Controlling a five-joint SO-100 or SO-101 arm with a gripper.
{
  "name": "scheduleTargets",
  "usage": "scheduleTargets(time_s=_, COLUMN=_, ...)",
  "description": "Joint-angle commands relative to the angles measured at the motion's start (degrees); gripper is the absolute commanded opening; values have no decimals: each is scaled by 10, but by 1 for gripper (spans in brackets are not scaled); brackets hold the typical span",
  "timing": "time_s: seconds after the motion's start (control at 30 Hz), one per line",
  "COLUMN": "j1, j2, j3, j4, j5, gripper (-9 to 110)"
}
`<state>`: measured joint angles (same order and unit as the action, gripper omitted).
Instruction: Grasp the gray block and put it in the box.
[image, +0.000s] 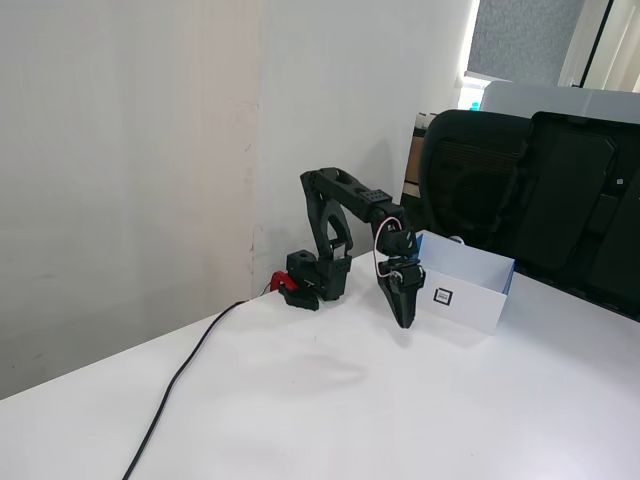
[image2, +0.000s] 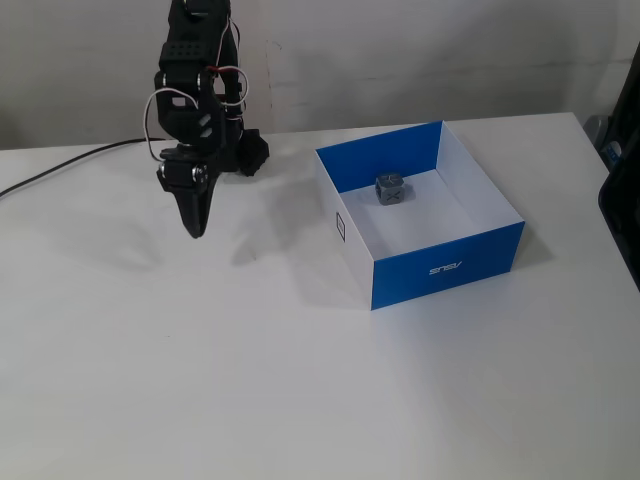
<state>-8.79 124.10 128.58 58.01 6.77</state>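
In the fixed view from above, the foreground is bare white table (image2: 250, 400). Further back sits the box (image2: 447, 268), a low square carton with a blue outer front wall, a white floor and a small square marker on its left wall. The gray block (image2: 390, 188) rests on the box floor near the far wall, touching nothing else, so the task looks already done.

The block is small, squarish and round-cornered. It probably is light and rigid, and likely a little slick at the corners; two opposite flat faces would be the place to take hold, coming straight down from above, since the box walls bar any approach from the side.

Well to the left of the box, the gripper (image2: 194, 222) hangs point-down above the table, its fingers pressed together on nothing. Behind it the arm's base (image2: 245, 155) stands at the table's far edge, and a black cable (image2: 70, 162) runs off to the left.

In the other fixed view, the gripper (image: 404, 315) hangs just in front of the box (image: 470, 300), and a black chair (image: 480, 190) stands behind the table against a pale wall (image: 130, 150).
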Motion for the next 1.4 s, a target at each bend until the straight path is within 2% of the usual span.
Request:
scheduleTargets(time_s=0.0, j1=3, j2=40, j3=12, j4=-51, j5=-28, gripper=0)
scheduleTargets(time_s=0.2, j1=29, j2=142, j3=134, j4=-146, j5=-107, gripper=0)
scheduleTargets(time_s=0.7, j1=107, j2=345, j3=344, j4=-252, j5=-142, gripper=0)
scheduleTargets(time_s=1.1, j1=134, j2=456, j3=462, j4=-250, j5=-135, gripper=0)
scheduleTargets(time_s=1.37, j1=128, j2=585, j3=527, j4=-165, j5=-127, gripper=0)
